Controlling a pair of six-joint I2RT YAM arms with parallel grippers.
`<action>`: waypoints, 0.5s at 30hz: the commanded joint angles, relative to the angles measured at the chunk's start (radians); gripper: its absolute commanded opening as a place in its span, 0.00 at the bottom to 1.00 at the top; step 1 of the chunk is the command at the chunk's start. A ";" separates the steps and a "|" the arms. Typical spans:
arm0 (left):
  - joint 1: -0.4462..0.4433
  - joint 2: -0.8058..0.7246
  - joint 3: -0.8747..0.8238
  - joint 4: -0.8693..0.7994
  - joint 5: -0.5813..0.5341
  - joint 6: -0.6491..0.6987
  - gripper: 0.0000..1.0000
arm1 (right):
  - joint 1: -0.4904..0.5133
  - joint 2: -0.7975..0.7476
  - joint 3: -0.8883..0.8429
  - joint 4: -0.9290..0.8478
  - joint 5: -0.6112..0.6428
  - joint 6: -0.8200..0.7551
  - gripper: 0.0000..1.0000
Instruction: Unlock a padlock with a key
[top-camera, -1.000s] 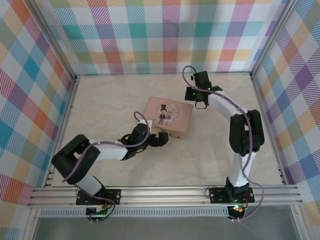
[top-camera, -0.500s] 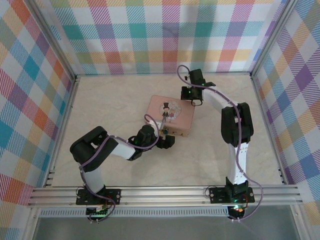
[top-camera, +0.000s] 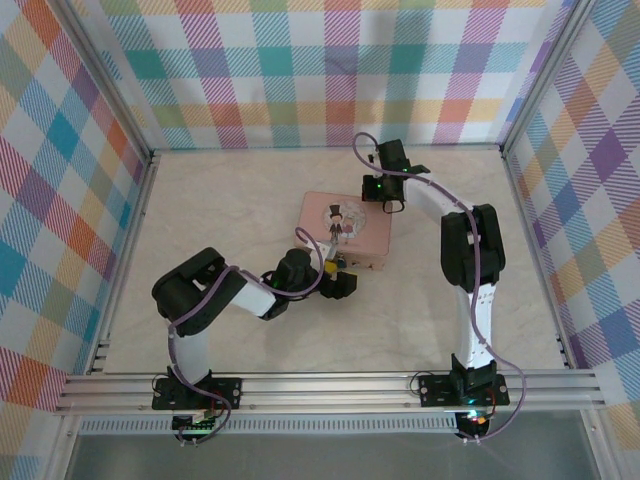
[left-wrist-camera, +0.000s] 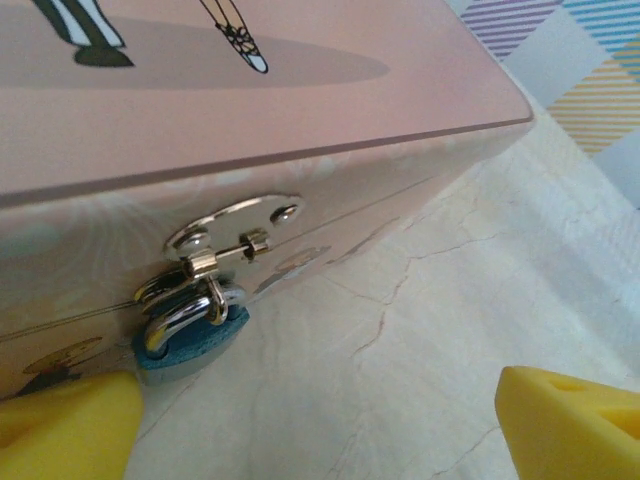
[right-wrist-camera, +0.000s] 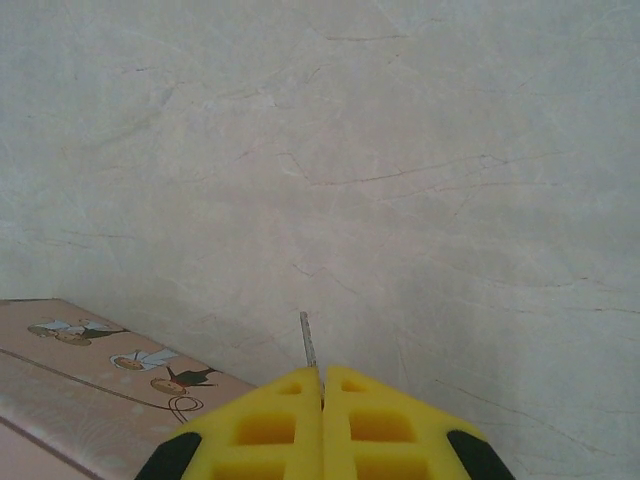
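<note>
The pink rectangular metal tin (top-camera: 362, 240) lies near the middle of the pale marble-patterned table (top-camera: 220, 200), hasp side toward the near edge, so the small teal-blue metal padlock (left-wrist-camera: 188, 312) hangs there within reach. The left claw (left-wrist-camera: 320, 425) stands spread just before the padlock, probably to steady it. The right claw (right-wrist-camera: 322, 385), beyond the tin's far side, is pressed together, pinching a thin metal key (right-wrist-camera: 305, 340) blade-outward, ready for insertion.

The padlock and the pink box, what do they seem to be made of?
The padlock looks like polished metal: its silvery loop mirrors light. The pink box seems painted sheet metal, satin finish, judging by its soft sheen and riveted shiny hasp; coated cardboard is possible.
</note>
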 joint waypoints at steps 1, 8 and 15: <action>0.015 0.021 0.044 0.136 0.095 -0.047 0.89 | 0.031 0.025 -0.012 -0.045 -0.039 -0.020 0.00; 0.049 0.028 0.033 0.185 0.136 -0.109 0.85 | 0.030 0.019 -0.028 -0.034 -0.040 -0.017 0.00; 0.054 0.026 0.011 0.196 0.123 -0.121 0.80 | 0.034 0.010 -0.038 -0.033 -0.033 -0.019 0.00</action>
